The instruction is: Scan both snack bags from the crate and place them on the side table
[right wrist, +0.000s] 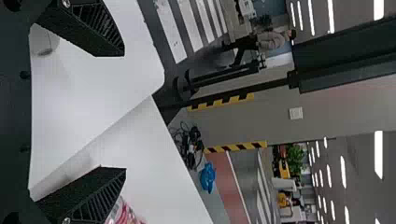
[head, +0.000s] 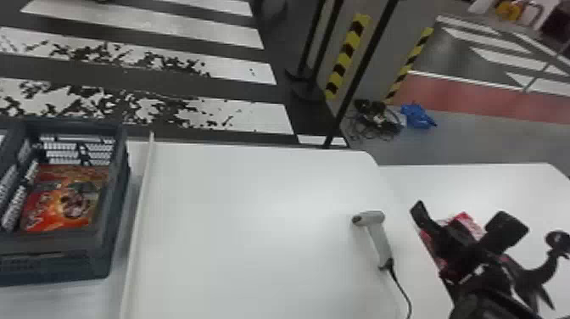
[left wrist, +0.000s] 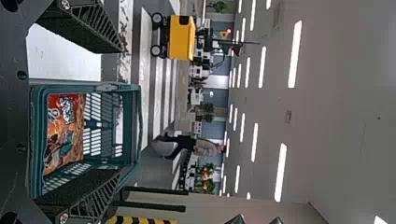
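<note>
Both jaws are wide; the bag (head: pixel 63 203) in the crate (head: pixel 76 263) looks light and squishy, so pinch its edge

It's a large indoor hall, like a lab or workshop: rows of strip lights (left wrist: pixel 281 172) overhead, broad white stripes (head: pixel 169 25) on the floor far left, hazard tape (head: pixel 347 51) and loose cables (head: pixel 377 118) far right, a plain white desk (head: pixel 254 203) near.

No text, label or number readable; lettering on snack bag (left wrist: pixel 64 133) in crate (left wrist: pixel 38 140) illegible.
</note>
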You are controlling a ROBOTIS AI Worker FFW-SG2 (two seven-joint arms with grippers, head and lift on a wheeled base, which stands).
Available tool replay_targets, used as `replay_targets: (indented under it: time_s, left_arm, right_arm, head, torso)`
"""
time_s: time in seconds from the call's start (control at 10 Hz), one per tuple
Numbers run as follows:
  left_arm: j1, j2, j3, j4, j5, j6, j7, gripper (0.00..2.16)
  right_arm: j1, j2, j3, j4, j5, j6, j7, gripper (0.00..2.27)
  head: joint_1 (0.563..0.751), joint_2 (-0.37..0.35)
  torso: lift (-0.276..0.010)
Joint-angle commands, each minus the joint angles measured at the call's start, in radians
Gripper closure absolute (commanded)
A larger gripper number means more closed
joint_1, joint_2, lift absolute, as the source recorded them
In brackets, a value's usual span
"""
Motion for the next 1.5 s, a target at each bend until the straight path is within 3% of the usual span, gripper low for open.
replay_targets:
  time_s: [0.0,0.3,0.8,1.4]
  left_arm:
    - [-0.001,-0.002,-0.021,-0.006,-0.01,0.009,0.022,0.08]
    - [-0.016,-0.006,-0.062,-0.023,-0.044,0.061,0.079,0.08]
    - [-0.059,-0.009,-0.153,-0.041,-0.099,0.128,0.135,0.08]
    - [-0.091,-0.009,-0.225,-0.046,-0.145,0.128,0.152,0.08]
  right_arm:
    - [0.062,0.014,0.085,-0.113,-0.005,-0.007,-0.001,0.05]
    - [0.208,0.014,0.291,-0.23,0.015,-0.225,-0.092,0.05]
    - [0.323,0.014,0.524,-0.218,0.164,-0.59,-0.265,0.06]
    - [0.421,0.014,0.674,-0.195,0.201,-0.639,-0.346,0.06]
  head:
    - [0.695,-0.32]
    - [0.695,-0.235]
    - [0.695,-0.13]
    - [0.695,-0.078]
  torso:
    - [-0.098]
    - [-0.098]
    - [-0.098]
    - [-0.098]
